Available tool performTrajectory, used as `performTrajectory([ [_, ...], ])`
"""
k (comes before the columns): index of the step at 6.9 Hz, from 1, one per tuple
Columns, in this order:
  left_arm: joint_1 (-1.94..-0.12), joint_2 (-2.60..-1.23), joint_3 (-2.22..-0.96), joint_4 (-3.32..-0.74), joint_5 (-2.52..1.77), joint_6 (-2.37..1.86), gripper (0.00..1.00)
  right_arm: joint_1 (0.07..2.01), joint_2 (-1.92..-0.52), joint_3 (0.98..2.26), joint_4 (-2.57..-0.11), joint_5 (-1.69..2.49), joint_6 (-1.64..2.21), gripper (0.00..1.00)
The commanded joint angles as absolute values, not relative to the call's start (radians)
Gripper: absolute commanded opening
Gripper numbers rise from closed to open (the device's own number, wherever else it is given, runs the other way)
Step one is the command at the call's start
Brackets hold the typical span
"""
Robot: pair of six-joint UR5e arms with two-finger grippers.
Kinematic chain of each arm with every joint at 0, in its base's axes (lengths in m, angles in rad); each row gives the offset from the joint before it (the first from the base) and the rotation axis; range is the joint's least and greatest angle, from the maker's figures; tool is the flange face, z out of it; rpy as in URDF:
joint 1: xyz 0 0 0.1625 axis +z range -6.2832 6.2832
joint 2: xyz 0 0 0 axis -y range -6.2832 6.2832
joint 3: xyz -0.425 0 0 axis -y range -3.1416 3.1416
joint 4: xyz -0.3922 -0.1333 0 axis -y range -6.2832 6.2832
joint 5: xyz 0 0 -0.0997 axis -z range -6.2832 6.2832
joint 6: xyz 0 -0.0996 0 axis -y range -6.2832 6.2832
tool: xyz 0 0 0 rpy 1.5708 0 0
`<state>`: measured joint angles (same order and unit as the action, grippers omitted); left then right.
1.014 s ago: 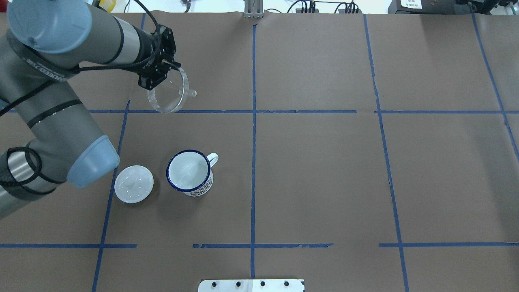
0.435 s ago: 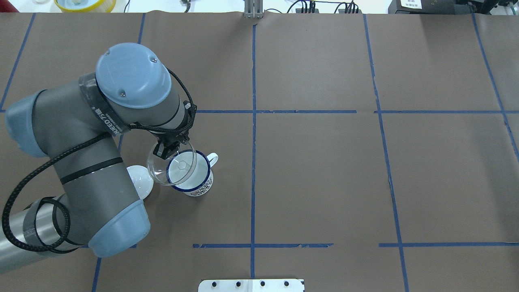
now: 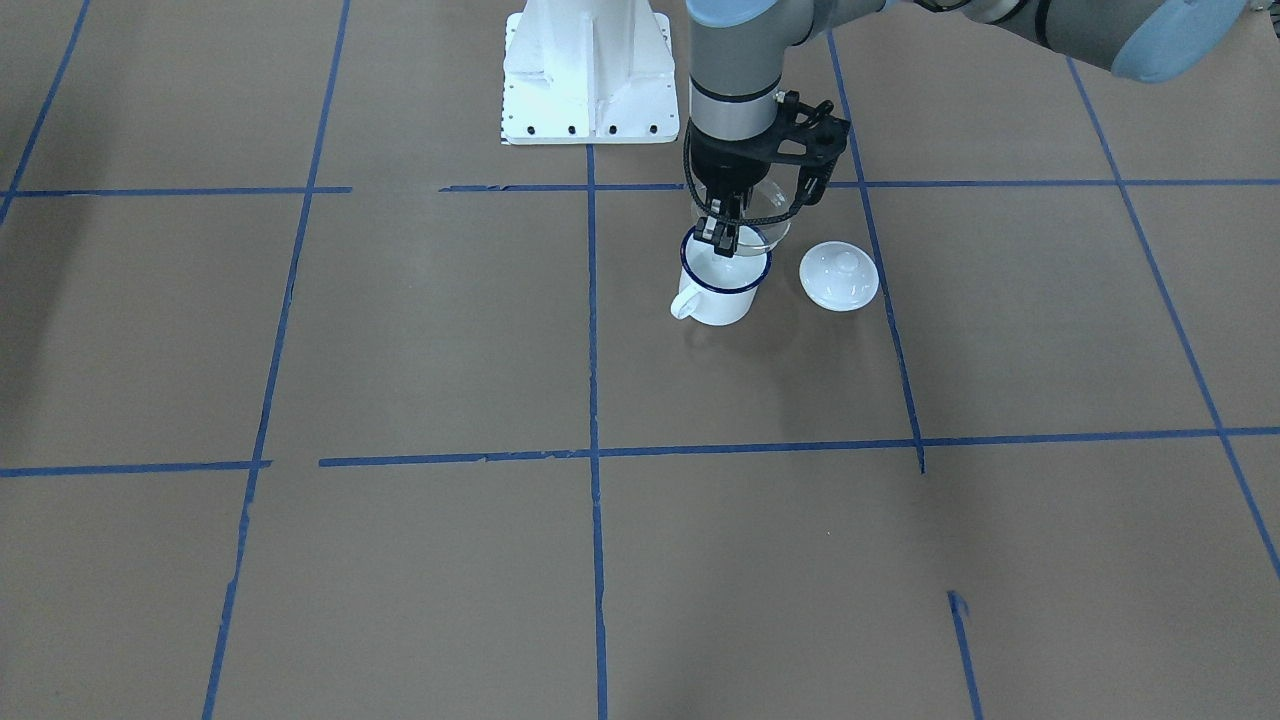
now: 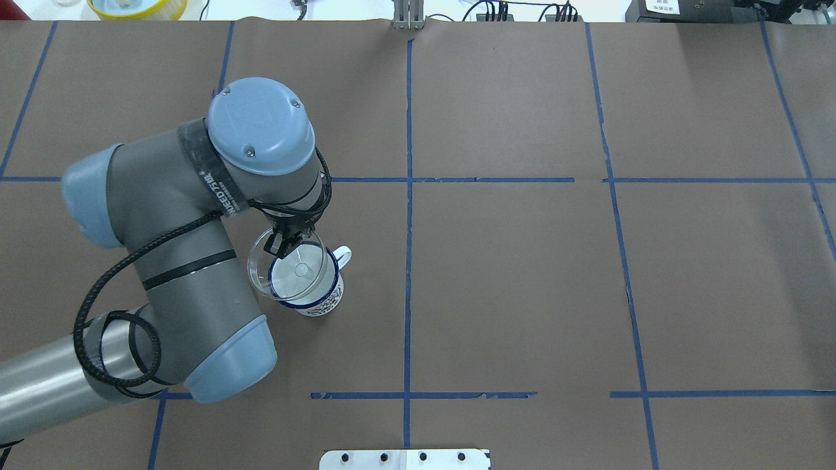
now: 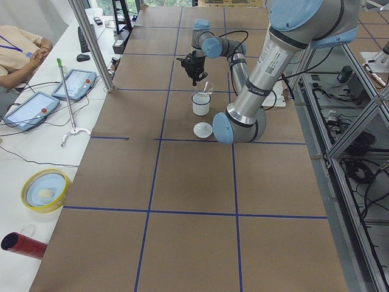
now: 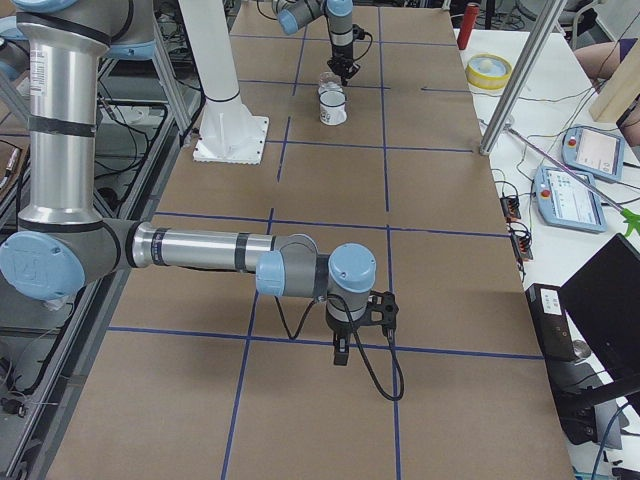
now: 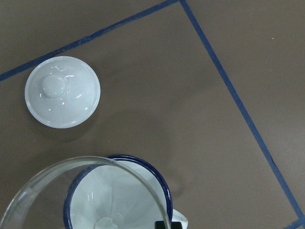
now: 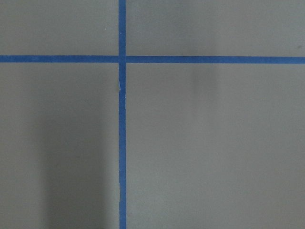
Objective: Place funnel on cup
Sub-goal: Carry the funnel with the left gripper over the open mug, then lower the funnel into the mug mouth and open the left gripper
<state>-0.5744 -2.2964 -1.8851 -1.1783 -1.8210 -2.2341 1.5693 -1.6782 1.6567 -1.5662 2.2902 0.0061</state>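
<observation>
The cup (image 4: 323, 301) is a white enamel mug with a dark blue rim, standing left of the table's centre; it also shows in the front view (image 3: 722, 297) and the left wrist view (image 7: 143, 191). My left gripper (image 4: 277, 246) is shut on the rim of the clear funnel (image 4: 287, 274) and holds it over the mug's mouth, spout down, offset a little toward the arm. The funnel also shows in the front view (image 3: 766, 228) and the wrist view (image 7: 43, 188). I cannot tell whether it touches the mug. My right gripper (image 6: 340, 352) shows only in the right side view; it is wide open and empty.
A white knobbed lid (image 3: 839, 277) lies on the table beside the mug, also in the wrist view (image 7: 63, 91); my left arm hides it in the overhead view. A yellow bowl (image 4: 137, 6) sits beyond the far left edge. Blue tape lines grid the brown table (image 4: 522, 274).
My left arm carried the funnel from the far left of the table to the mug and turned it spout down. It is now more centred over the mug's mouth.
</observation>
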Motion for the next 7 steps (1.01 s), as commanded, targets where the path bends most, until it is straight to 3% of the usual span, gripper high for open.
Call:
performTrajectory([
  [1,-0.559,-2.306,-1.850,-1.180,-1.818,-2.227,0.00,1.569,-1.678,1.657,-1.566,2.290,0.006,1.00],
  [7,-0.525,-2.309,-1.796,-1.203,-1.802,-2.218,0.00,1.569,-1.678,1.657,-1.566,2.290,0.006,1.00],
])
